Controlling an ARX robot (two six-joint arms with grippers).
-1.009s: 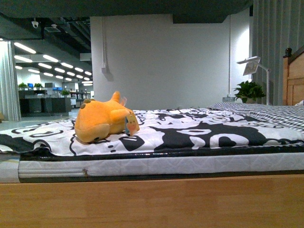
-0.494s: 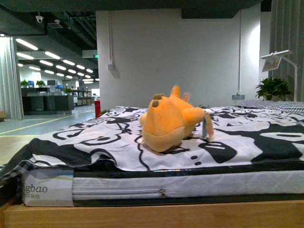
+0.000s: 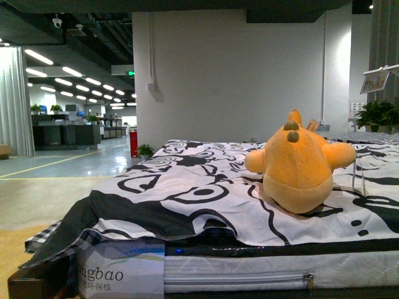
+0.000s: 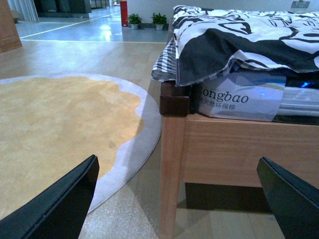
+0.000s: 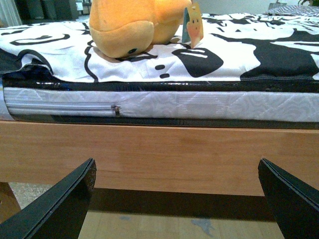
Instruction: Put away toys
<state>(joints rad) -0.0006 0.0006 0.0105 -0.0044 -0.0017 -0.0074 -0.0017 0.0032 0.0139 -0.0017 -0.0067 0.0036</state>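
Observation:
The orange-yellow plush toy (image 3: 299, 163) lies on the black-and-white patterned bedspread (image 3: 206, 193), right of centre in the front view, with small grey-brown horn tips on top. It also shows in the right wrist view (image 5: 134, 22), with a paper tag (image 5: 193, 22) beside it. My right gripper (image 5: 177, 199) is open and empty, low in front of the wooden bed frame (image 5: 159, 154), well below the toy. My left gripper (image 4: 179, 199) is open and empty, low near the bed's wooden corner post (image 4: 172, 164). Neither arm shows in the front view.
The mattress (image 3: 249, 274) rests on the wooden frame; the hanging bedspread corner (image 4: 199, 64) sticks out over the post. A round yellow rug (image 4: 55, 129) covers the floor beside the bed. Potted plants (image 3: 377, 115) and a lamp stand at the far right.
The front view has moved left: the toy has shifted from centre to right of frame and looks closer, and the bed's left end with the mattress label has come further into view.

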